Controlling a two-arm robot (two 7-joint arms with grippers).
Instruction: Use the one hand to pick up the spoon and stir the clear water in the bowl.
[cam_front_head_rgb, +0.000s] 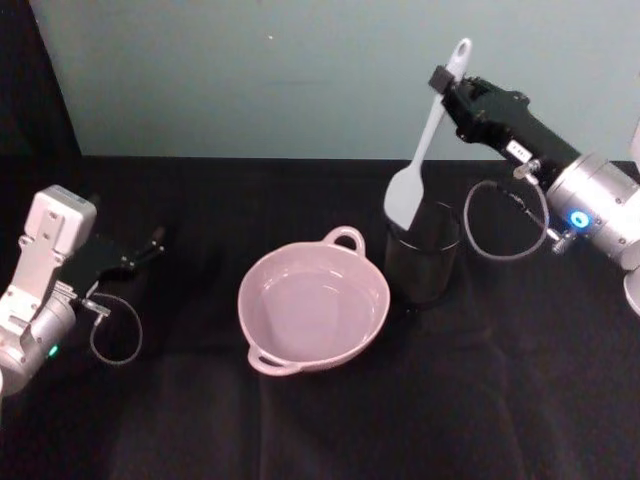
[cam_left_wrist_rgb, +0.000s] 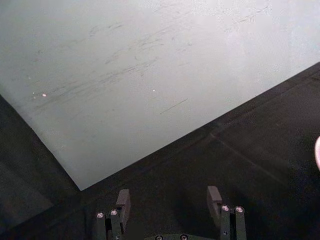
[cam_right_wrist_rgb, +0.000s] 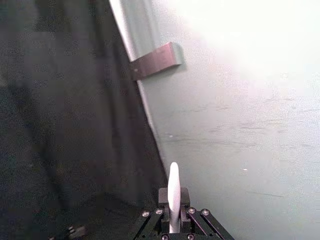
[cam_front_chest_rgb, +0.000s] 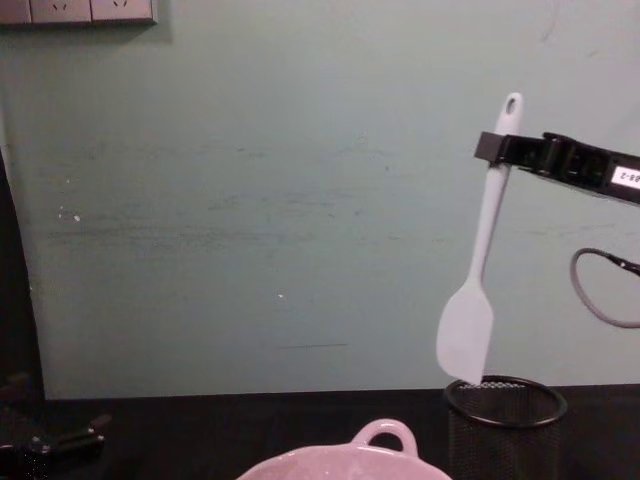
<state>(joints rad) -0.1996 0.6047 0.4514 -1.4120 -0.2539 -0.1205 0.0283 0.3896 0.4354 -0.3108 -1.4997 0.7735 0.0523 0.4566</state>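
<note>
Your right hand (cam_front_head_rgb: 443, 84) is pinching the long slim white spoon (cam_front_head_rgb: 424, 152) high on its handle, just under the oval hole, and the flat blade hangs in the air right above the rim of the black wire-mesh cylindrical cup (cam_front_head_rgb: 422, 262). Beside that cup on its left, the wide pale pink glossy bowl (cam_front_head_rgb: 313, 309) sits on the black table (cam_front_head_rgb: 320, 430). Far left of the cup, your left hand (cam_left_wrist_rgb: 169, 201) rests low, fingers spread, holding nothing.

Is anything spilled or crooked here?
Nothing spilled. The pink bowl sits upright. The right gripper holds the white spatula slightly tilted, blade above the mesh cup. Left gripper rests apart.
</note>
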